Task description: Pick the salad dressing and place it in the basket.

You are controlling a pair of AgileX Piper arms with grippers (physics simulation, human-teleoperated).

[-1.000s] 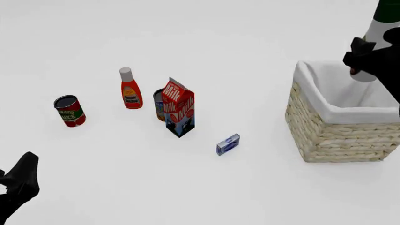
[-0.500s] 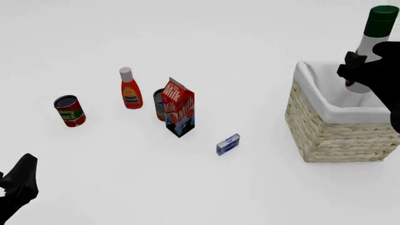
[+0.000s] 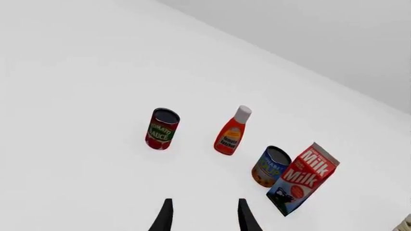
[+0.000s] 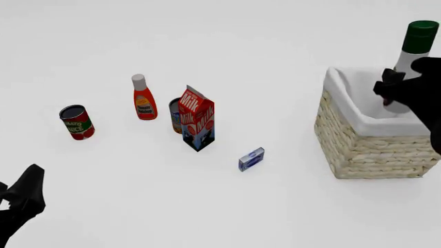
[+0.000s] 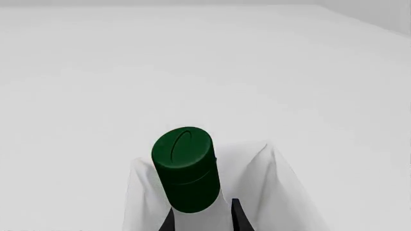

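The salad dressing (image 4: 414, 45) is a white bottle with a dark green cap, upright in my right gripper (image 4: 399, 88), which is shut on its body. Its lower part reaches down inside the wicker basket (image 4: 358, 139) with the white cloth lining, at the right. In the right wrist view the green cap (image 5: 186, 168) stands between the fingers above the basket's white lining (image 5: 270, 192). My left gripper (image 4: 20, 201) is open and empty at the near left; its fingertips (image 3: 165, 219) show in the left wrist view.
A red ketchup bottle (image 4: 143, 98), a tomato sauce can (image 4: 77, 122), a blue can (image 4: 176, 114) and a milk carton (image 4: 198, 119) stand left of centre. A small blue box (image 4: 251, 158) lies between the carton and the basket.
My right gripper has lowered the salad dressing into the basket and shifted it slightly. The left arm has barely moved.
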